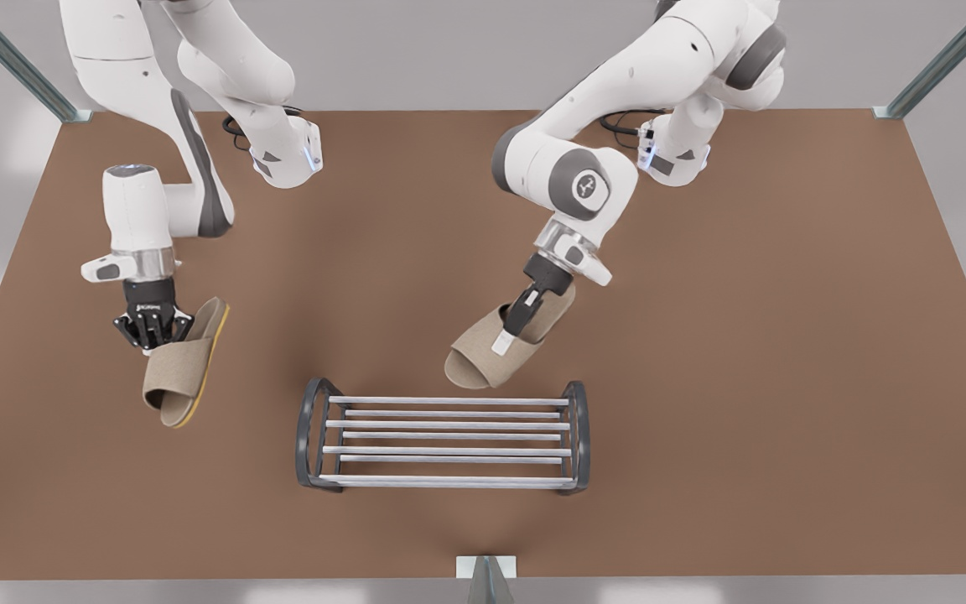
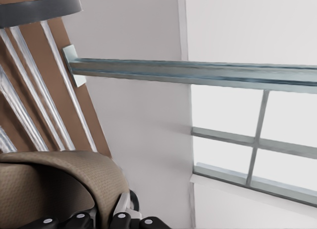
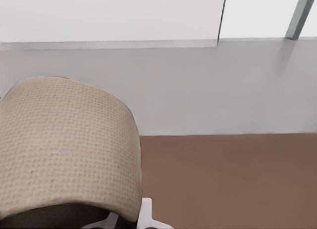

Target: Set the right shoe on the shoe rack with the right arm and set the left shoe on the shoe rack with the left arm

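The shoe rack (image 1: 309,436) stands near the table's front edge, its silver bars running between dark end frames; its bars (image 2: 29,115) also appear in the left wrist view. My left gripper (image 1: 510,331), at the front view's right, is shut on the strap of a beige slipper, the left shoe (image 1: 475,361) (image 2: 59,179). It hangs tilted just behind the rack's right half. At the front view's left, my right gripper (image 1: 150,335) is shut on the right shoe (image 1: 177,377) (image 3: 64,150), a beige slipper with a yellow sole edge, held well to the left of the rack.
The brown table (image 1: 701,377) has open room on both sides of the rack. A small metal bracket (image 1: 485,568) (image 2: 74,66) sits at the middle of the front edge. Frame posts (image 1: 944,59) rise at the back corners.
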Robot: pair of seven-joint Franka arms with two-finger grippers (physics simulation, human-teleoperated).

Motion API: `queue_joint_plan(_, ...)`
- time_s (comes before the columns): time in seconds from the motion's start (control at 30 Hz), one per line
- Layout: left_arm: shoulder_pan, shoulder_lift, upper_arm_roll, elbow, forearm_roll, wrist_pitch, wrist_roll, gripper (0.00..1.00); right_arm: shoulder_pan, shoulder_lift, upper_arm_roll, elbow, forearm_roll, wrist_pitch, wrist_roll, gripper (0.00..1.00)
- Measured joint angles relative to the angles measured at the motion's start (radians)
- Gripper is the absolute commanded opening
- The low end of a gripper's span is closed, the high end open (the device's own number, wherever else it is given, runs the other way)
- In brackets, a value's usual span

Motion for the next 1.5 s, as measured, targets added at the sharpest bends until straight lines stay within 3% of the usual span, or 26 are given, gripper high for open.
queue_joint_plan(0.3,-0.047,0.147,0.048,0.172,0.117,0.069,-0.074,0.21,0.196,0.007,0.003,0.321,0.015,-0.177,0.012,0.21)
queue_joint_plan(0.5,-0.057,0.226,0.075,0.224,0.207,0.078,-0.107,0.21,0.510,0.104,0.003,0.496,0.123,-0.418,0.029,0.21)
queue_joint_plan(0.67,-0.063,0.258,0.079,0.260,0.261,0.081,-0.128,0.21,0.543,0.186,-0.006,0.562,0.145,-0.522,0.049,0.21)
queue_joint_plan(0.7,-0.063,0.265,0.079,0.268,0.266,0.080,-0.134,0.58,0.543,0.200,-0.007,0.570,0.146,-0.534,0.052,0.21)
queue_joint_plan(0.73,-0.063,0.271,0.079,0.277,0.272,0.078,-0.143,0.65,0.545,0.210,-0.007,0.576,0.148,-0.544,0.055,0.21)
queue_joint_plan(0.77,-0.065,0.275,0.080,0.281,0.276,0.076,-0.154,0.88,0.547,0.220,-0.008,0.579,0.148,-0.552,0.058,0.21)
queue_joint_plan(0.8,-0.066,0.276,0.081,0.284,0.282,0.074,-0.165,0.98,0.548,0.226,-0.009,0.581,0.149,-0.559,0.060,0.21)
queue_joint_plan(1.0,-0.067,0.307,0.092,0.343,0.302,0.072,-0.219,1.00,0.549,0.239,-0.010,0.584,0.148,-0.577,0.072,0.21)
queue_joint_plan(1.37,-0.101,0.304,0.108,0.277,0.358,0.082,-0.266,1.00,0.551,0.280,-0.021,0.588,0.143,-0.558,0.086,0.21)
queue_joint_plan(1.43,-0.107,0.201,0.109,0.257,0.337,0.084,-0.272,1.00,0.555,0.313,-0.021,0.607,0.142,-0.547,0.087,0.21)
queue_joint_plan(1.5,-0.097,-0.046,0.108,0.156,0.309,0.085,-0.277,1.00,0.564,0.359,-0.022,0.644,0.143,-0.538,0.089,0.21)
